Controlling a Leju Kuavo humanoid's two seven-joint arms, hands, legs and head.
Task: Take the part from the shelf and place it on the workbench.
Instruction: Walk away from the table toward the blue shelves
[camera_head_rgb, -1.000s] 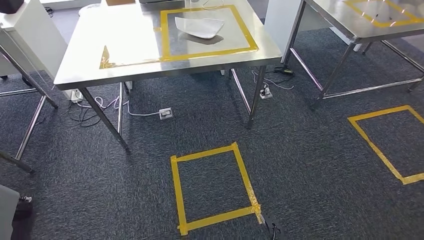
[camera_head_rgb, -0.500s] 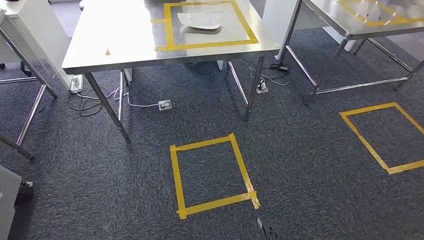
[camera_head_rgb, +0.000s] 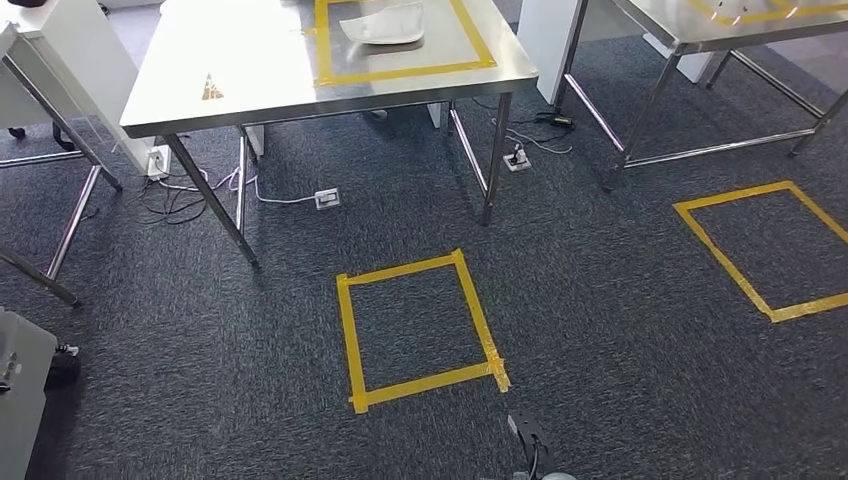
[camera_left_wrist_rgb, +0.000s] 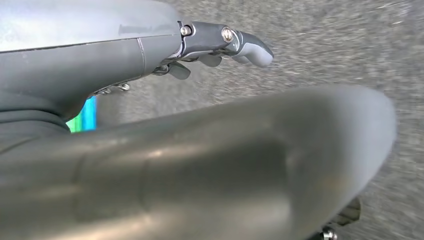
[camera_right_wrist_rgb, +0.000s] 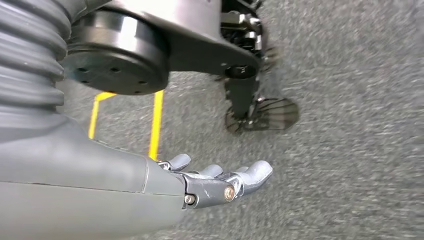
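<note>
The part (camera_head_rgb: 383, 22) lies far ahead of you, inside the yellow tape frame (camera_head_rgb: 400, 72) on the steel counter (camera_head_rgb: 250, 85), its long axis running left to right. Near you, both arms hang over the carpet: the left robot hand (camera_left_wrist_rgb: 220, 47) and the right robot hand (camera_right_wrist_rgb: 220, 182) hold nothing, fingers loosely extended. Between lies the floor tape square (camera_head_rgb: 420, 330). Neither robot hand looks clearly nearer.

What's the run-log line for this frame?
left hand: empty, fingers apart | right hand: empty, fingers apart | white part: on workbench, inside yellow tape
</note>
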